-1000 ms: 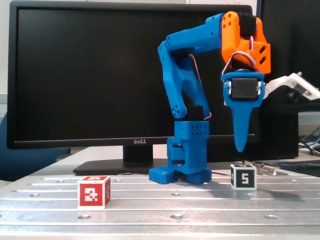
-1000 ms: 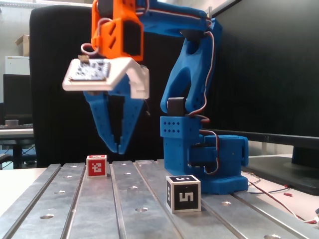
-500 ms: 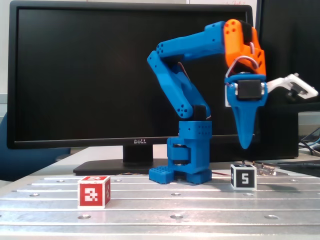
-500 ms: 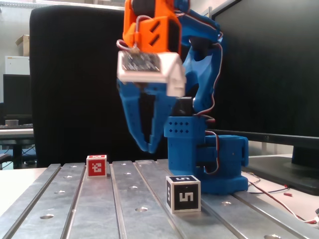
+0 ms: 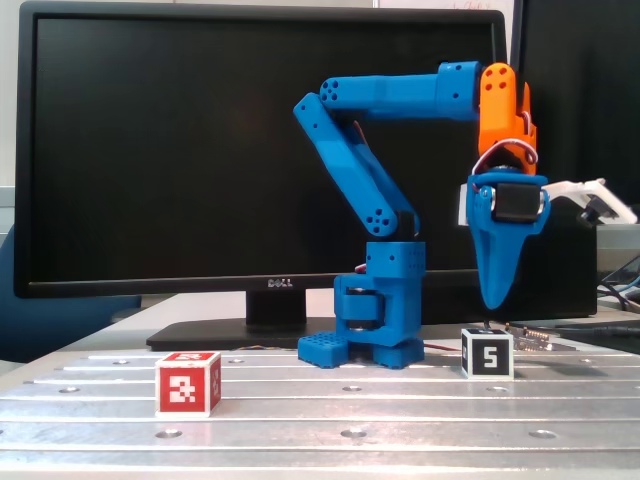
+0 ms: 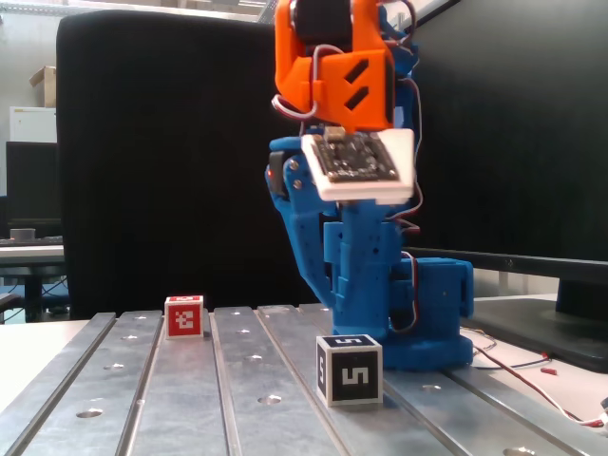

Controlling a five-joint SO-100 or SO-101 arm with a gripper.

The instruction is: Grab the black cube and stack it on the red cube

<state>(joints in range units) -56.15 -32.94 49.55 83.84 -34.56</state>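
End effector [image 5: 496, 300] pointing straight down, hovering just above black cube [image 5: 487, 354], not touching; finger spacing unreadable in either fixed view, so cannot tell if apart or together; nothing visibly held. Black cube sitting on slotted metal counter [image 5: 400, 410] at right in a fixed view, numeral 5 facing camera; same cube in foreground in another [image 6: 350, 370]. Red cube [image 5: 187, 383] on counter well apart, far left; seen further back in a fixed view [image 6: 184, 316]. Black monitor [image 5: 180, 150] behind arm.
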